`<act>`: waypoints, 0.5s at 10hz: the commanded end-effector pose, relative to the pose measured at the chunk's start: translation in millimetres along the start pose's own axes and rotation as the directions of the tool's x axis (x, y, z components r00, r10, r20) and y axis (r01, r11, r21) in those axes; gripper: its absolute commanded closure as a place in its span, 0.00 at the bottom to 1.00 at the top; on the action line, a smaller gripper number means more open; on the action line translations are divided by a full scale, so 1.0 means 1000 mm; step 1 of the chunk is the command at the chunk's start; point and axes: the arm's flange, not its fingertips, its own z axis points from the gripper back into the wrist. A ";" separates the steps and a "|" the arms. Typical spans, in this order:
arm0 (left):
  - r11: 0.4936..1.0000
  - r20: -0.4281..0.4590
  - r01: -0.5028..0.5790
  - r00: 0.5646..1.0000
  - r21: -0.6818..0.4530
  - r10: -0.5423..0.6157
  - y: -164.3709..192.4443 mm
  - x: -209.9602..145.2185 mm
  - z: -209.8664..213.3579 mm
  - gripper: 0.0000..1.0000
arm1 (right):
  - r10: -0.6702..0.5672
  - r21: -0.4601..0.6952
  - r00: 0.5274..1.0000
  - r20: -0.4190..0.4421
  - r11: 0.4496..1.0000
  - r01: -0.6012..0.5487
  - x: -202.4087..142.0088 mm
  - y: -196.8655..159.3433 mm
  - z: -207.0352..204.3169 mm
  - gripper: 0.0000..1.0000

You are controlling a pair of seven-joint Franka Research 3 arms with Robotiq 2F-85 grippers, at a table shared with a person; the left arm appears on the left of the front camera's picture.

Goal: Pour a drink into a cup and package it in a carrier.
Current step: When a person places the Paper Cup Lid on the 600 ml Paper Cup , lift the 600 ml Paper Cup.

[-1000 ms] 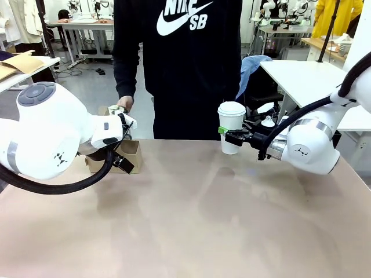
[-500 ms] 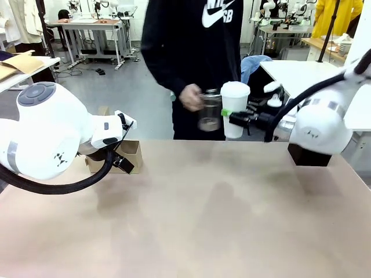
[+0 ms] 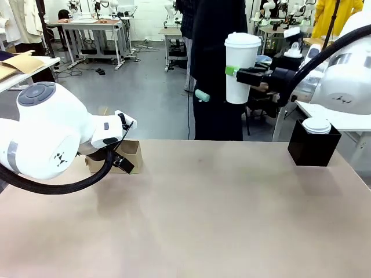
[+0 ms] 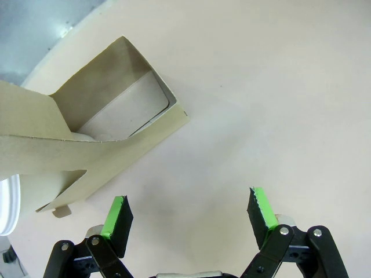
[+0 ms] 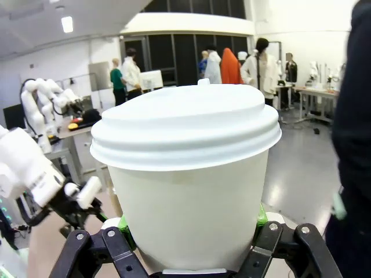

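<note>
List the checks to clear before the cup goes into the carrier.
1. Grip: right end effector shut on cup: ok.
2. Tilt: cup upright: ok.
3. Seal: lid on: ok.
4. Fill: drink hidden under lid: cannot tell.
5. Target: carrier slot free, in the left wrist view: ok.
6. Other arm: left end effector open, holding nothing: ok.

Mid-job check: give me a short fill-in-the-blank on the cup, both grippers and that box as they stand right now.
The right gripper is shut on the cup, which is capped with a white ____. The left gripper is ____, with nothing between its pads, beside the carrier. The box on the table's right side is ____ in colour.
Missing words: lid; open; black.
</note>
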 end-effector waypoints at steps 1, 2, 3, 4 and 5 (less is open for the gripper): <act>1.000 0.002 -0.002 1.000 -0.001 0.002 0.001 0.000 0.001 0.00 | -0.011 0.051 1.000 0.004 0.999 0.011 0.012 0.023 0.014 0.19; 1.000 0.002 -0.002 1.000 -0.001 0.002 0.001 0.000 0.001 0.00 | -0.017 0.036 1.000 0.015 0.999 0.016 0.012 0.025 0.014 0.19; 1.000 0.002 -0.002 1.000 -0.001 0.002 0.001 0.000 0.001 0.00 | -0.005 0.034 0.998 0.068 0.999 0.003 0.008 0.019 0.017 0.19; 1.000 0.002 -0.002 1.000 -0.001 0.002 0.001 0.000 0.001 0.00 | 0.011 0.029 1.000 0.007 1.000 -0.011 0.013 0.026 0.007 0.19; 1.000 0.002 -0.002 1.000 -0.001 0.002 0.001 0.000 0.001 0.00 | 0.011 0.029 1.000 0.007 1.000 -0.011 0.013 0.026 0.007 0.19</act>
